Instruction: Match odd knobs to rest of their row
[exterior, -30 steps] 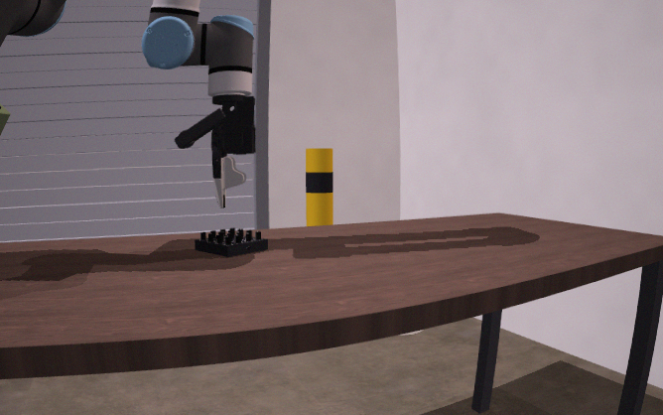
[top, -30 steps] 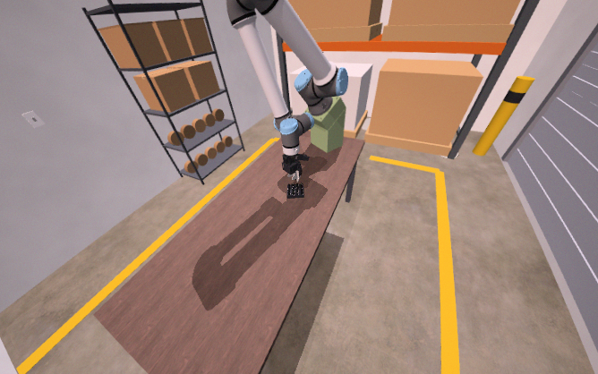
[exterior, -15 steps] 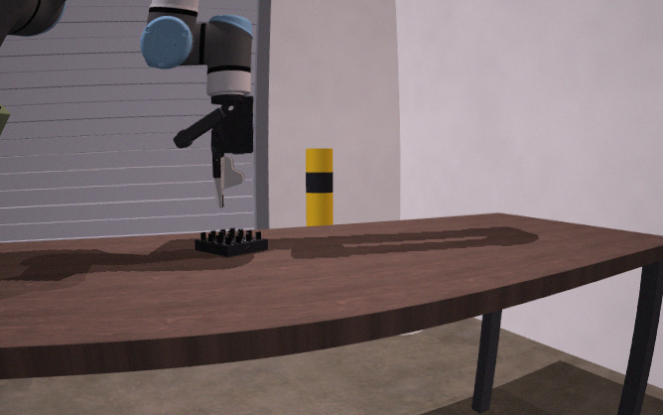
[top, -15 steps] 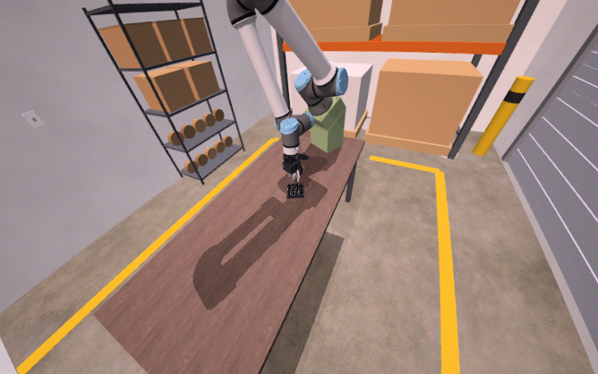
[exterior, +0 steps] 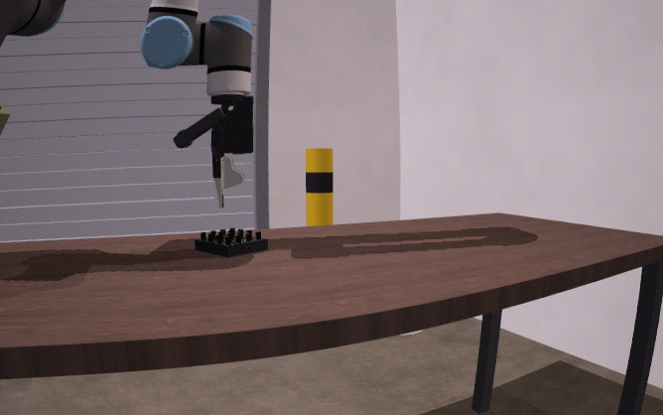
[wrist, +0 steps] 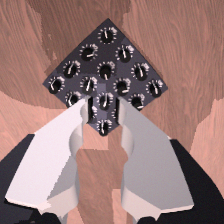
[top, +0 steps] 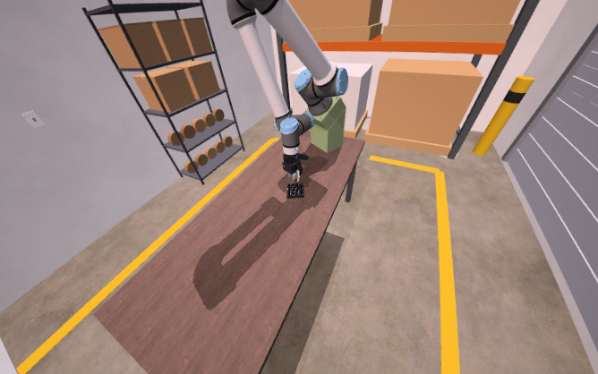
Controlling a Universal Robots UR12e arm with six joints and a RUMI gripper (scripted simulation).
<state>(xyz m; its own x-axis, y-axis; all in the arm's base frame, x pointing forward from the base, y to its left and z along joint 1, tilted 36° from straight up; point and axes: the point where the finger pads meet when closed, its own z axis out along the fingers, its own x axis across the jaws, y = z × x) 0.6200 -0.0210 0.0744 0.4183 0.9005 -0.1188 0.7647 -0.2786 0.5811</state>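
The black knob box (top: 295, 191) lies on the brown table, with several small knobs on top. In the exterior view the knob box (exterior: 232, 242) sits flat, and my gripper (exterior: 221, 204) hangs a short way above its left part without touching it. In the wrist view the box (wrist: 106, 80) appears as a diamond with white tick marks around each knob. My white fingers frame the knobs at its near corner. The fingers are nearly shut, with a narrow gap and nothing between them. In the top view the gripper (top: 294, 178) points straight down over the box.
A green pedestal (top: 328, 125) carries the arm at the table's far end. The arm's dark shadow runs along the table. A metal shelf rack (top: 170, 85) stands to the left, cardboard boxes at the back, and a yellow bollard (exterior: 319, 186) behind the table.
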